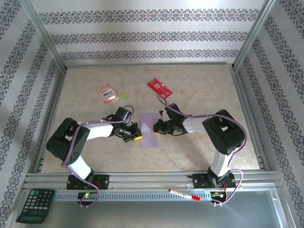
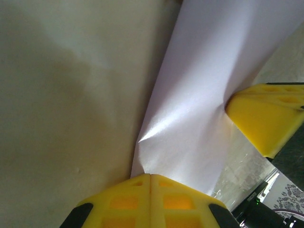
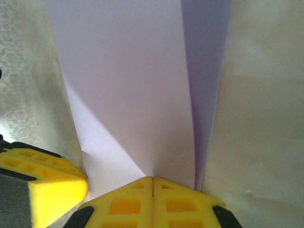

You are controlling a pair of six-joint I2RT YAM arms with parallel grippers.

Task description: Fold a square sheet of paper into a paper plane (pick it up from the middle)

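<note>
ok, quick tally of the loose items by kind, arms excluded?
Paper sheet: 1, thin lilac paper sheet
Packets/cards: 2, red rectangular card, pink-red flat packet
Disc: 1, small round green disc
Pen: 1, red-and-white marker pen
Calculator: 1, dark keypad calculator
Total: 6

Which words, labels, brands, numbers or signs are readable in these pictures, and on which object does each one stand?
No text can be read as it stands.
red packet: white print, too small to read.
pink-red packet: pale label, blurred.
calculator: key marks too small to read.
red marker: no legible label.
square sheet of paper: plain, no text.
</note>
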